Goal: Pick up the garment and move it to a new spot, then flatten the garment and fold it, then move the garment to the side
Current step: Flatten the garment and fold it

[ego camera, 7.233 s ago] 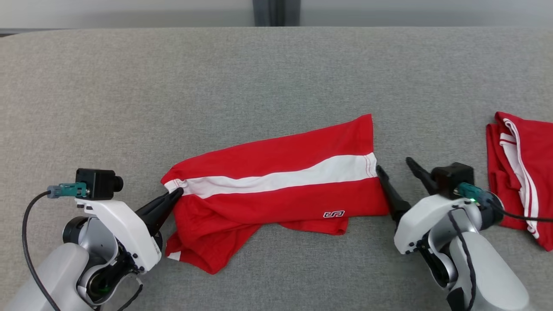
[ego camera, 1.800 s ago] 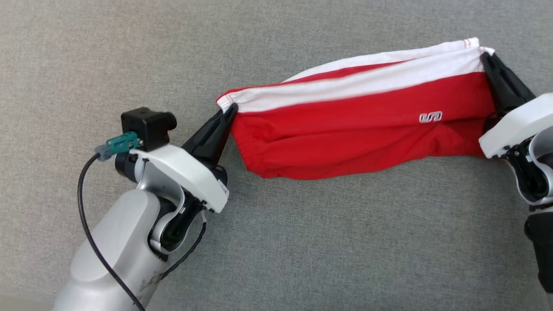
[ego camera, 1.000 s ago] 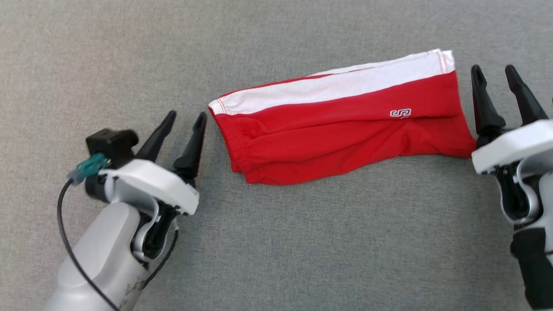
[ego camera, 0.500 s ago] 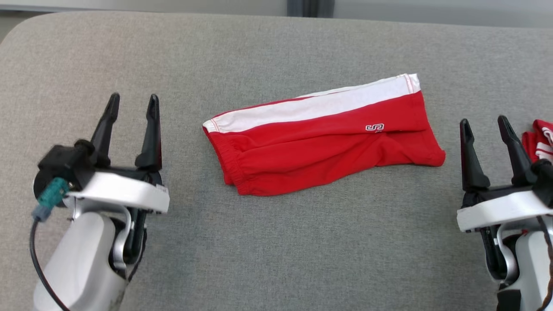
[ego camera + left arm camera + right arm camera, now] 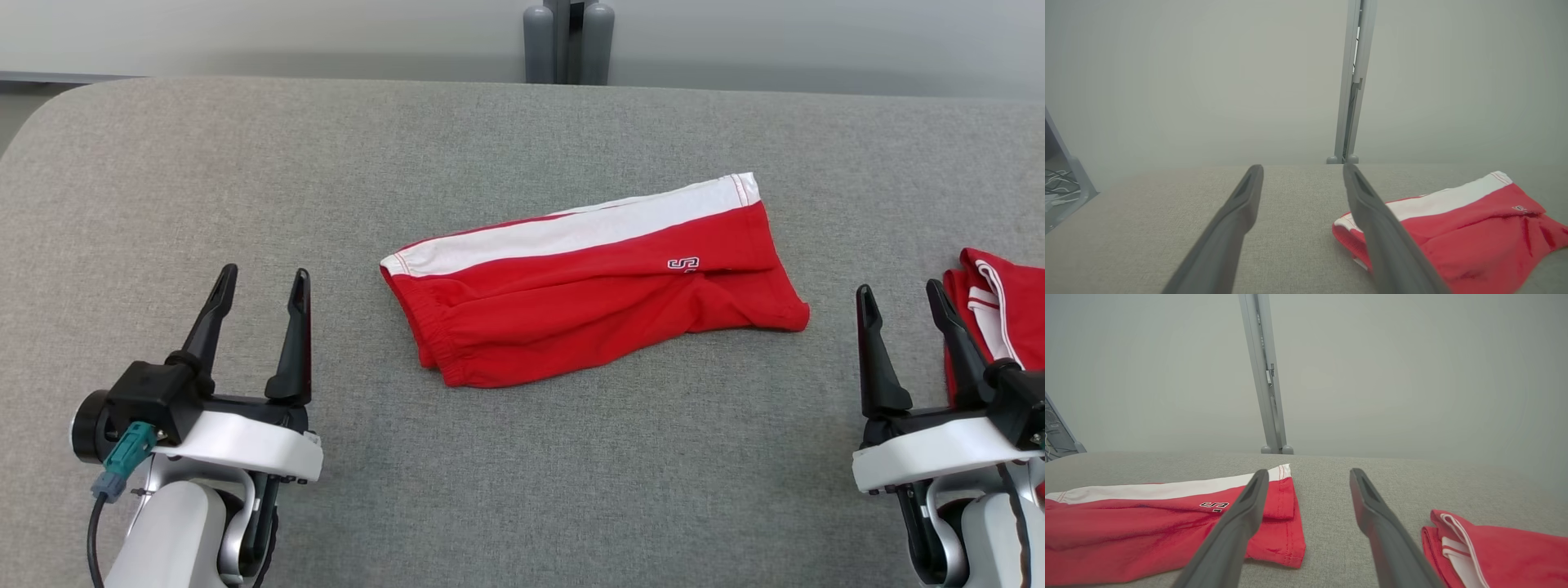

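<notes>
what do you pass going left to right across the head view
left gripper, open → shorts, lying on the table → right gripper, open → second red garment at the right edge

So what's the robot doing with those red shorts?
It is folding laundry. The red shorts with a white stripe lie folded in the middle of the grey table, and nothing holds them. The left jaws and right jaws stand open on either side, clear of the shorts. Another red garment lies at the table's right edge. Moving the shorts aside is left.
</notes>
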